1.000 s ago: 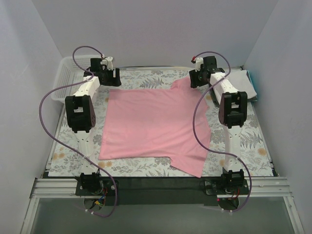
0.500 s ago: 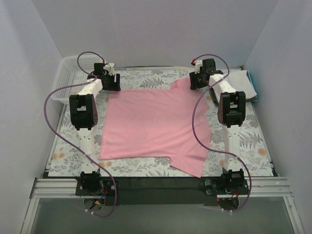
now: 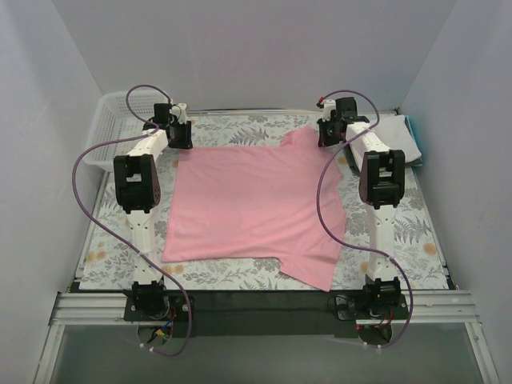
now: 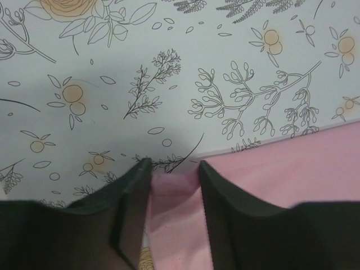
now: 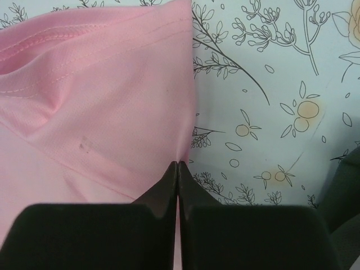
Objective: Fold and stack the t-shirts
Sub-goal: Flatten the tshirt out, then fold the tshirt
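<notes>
A pink t-shirt [image 3: 248, 200] lies spread flat on the floral tablecloth [image 3: 240, 126]. My left gripper [image 3: 182, 138] is down at its far left corner. In the left wrist view the jaws [image 4: 171, 169] stand narrowed but still apart, with the bunched pink corner [image 4: 174, 197] between the fingers. My right gripper [image 3: 326, 136] is at the far right sleeve. In the right wrist view its fingers [image 5: 178, 164] are pressed together on the edge of the pink cloth [image 5: 101, 101]. Folded white shirts [image 3: 398, 132] lie stacked at the back right.
A white mesh basket [image 3: 108, 120] stands at the back left, on the table's corner. White walls close in the back and both sides. The folded stack sits close behind the right arm.
My left gripper came down onto the shirt's far left corner and its jaws narrowed round the cloth. My right gripper closed on the sleeve edge.
</notes>
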Robot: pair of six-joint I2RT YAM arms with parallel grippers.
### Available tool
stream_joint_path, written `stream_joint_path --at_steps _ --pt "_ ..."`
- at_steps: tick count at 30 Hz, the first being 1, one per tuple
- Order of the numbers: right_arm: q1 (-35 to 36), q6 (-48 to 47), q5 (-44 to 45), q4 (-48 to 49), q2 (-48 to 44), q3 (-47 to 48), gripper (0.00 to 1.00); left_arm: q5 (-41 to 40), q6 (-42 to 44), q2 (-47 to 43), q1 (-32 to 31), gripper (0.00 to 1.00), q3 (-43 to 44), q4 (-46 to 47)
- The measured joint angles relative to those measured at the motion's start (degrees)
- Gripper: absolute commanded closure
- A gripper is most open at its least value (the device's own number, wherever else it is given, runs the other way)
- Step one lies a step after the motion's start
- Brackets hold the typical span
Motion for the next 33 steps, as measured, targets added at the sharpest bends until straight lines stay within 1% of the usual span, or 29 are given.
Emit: stream_joint_path --at_steps 2,4,6,16,21,25,30,33 --pt "-0.2 0.2 -0.3 0.0 0.0 0.0 0.99 0.0 -0.3 0.0 0.0 0.77 0.0 -0.1" --pt "-0.5 0.6 -0.8 0.1 0.0 0.0 0.99 0.0 -0.5 0.0 0.0 0.90 0.2 -0.1" --pt "-0.7 0.8 -1.2 0.1 0.0 0.0 0.99 0.0 -0.4 0.1 0.0 1.00 0.8 -0.1" --pt "-1.7 0.8 -3.0 0.2 -0.5 0.4 0.99 0.0 -0.2 0.2 0.0 1.00 2.7 0.2" --pt "-2.0 0.5 -4.6 0.2 -3.7 -0.7 0.99 0.5 0.6 -0.5 0.3 1.00 1.2 1.4" --pt "-2.2 -0.2 -6.3 0.3 -8.6 -3.5 0.99 2.5 1.6 -3.1 1.2 1.00 -3.8 2.9" --pt "-2.7 -1.2 -8.4 0.5 -13.5 -6.6 0.99 5.4 3.1 -10.2 3.0 1.00 -13.0 5.0" --pt "-2.9 -1.9 -9.6 0.3 -15.1 -8.2 0.99 7.0 4.0 -14.2 3.6 1.00 -16.6 6.6"
